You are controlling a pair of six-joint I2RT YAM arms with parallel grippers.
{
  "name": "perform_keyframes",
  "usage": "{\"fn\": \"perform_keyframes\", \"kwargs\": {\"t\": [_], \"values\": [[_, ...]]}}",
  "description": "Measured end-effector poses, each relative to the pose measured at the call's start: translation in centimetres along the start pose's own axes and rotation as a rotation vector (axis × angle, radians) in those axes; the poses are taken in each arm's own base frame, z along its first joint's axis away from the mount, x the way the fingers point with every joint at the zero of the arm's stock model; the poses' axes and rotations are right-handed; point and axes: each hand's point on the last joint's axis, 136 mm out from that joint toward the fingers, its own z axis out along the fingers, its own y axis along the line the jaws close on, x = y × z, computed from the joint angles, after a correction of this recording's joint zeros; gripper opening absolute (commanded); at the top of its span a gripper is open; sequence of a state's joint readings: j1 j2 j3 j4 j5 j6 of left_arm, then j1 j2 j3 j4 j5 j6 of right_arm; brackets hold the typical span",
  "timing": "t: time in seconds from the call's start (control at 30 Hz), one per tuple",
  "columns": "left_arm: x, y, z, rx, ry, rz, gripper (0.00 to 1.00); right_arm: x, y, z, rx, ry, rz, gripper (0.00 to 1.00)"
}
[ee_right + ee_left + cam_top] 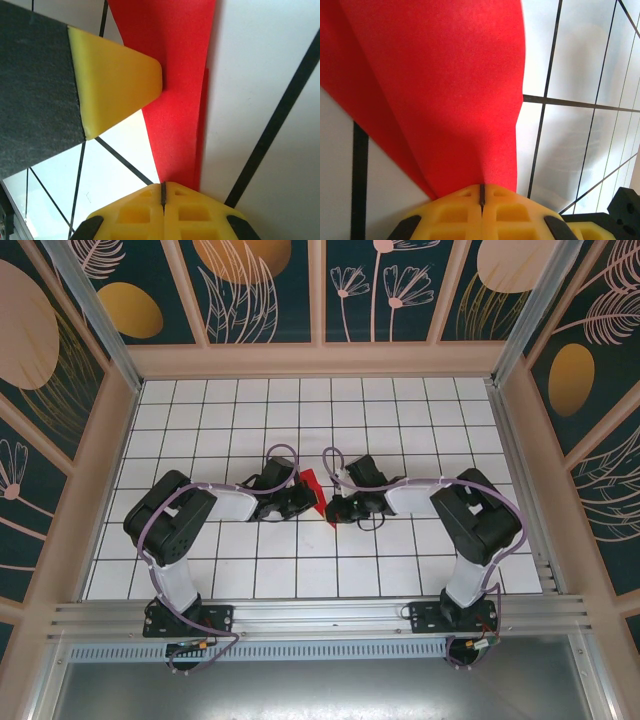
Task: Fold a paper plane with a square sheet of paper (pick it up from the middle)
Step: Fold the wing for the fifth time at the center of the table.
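Yellow-tipped and nearest the lens, my left gripper (481, 199) is pressed together with no gap, clamped on a narrow end of the red paper (435, 90). The paper fans upward and leftward from the seam, over the white gridded tabletop (575, 150). Right wrist view: my right gripper (163, 196) is likewise pinched tight on a narrow end of the same paper (172, 75). A doubled layer runs along the paper's right edge, marking a fold. One yellow finger of my left gripper, on its black body, enters from the left and meets the paper's left edge. Overhead view: both arms reach inward from their bases at the near edge. The left gripper (300, 498) and right gripper (335, 508) sit close together near the middle of the tabletop (300, 410). The paper (313, 486) shows between them as a small red wedge, partly hidden by the grippers.
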State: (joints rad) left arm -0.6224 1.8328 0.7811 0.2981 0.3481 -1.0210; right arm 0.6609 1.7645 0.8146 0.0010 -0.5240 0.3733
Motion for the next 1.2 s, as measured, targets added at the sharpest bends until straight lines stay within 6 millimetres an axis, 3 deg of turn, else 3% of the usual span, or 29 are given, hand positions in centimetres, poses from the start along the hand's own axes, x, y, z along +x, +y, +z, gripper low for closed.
{"fn": "perform_keyframes", "kwargs": {"t": [0.8,1.03,1.2], "values": [[-0.1,-0.1,0.1,0.001,-0.002,0.001,0.07,4.4,-0.8,-2.5,0.044,0.065,0.017,0.00],[-0.2,-0.2,0.1,0.006,-0.004,0.004,0.07,1.4,1.2,-3.2,0.005,-0.010,-0.023,0.00],[-0.2,-0.4,0.1,0.012,-0.004,0.017,0.09,-0.9,1.5,-2.1,-0.009,-0.044,-0.021,0.00]]}}
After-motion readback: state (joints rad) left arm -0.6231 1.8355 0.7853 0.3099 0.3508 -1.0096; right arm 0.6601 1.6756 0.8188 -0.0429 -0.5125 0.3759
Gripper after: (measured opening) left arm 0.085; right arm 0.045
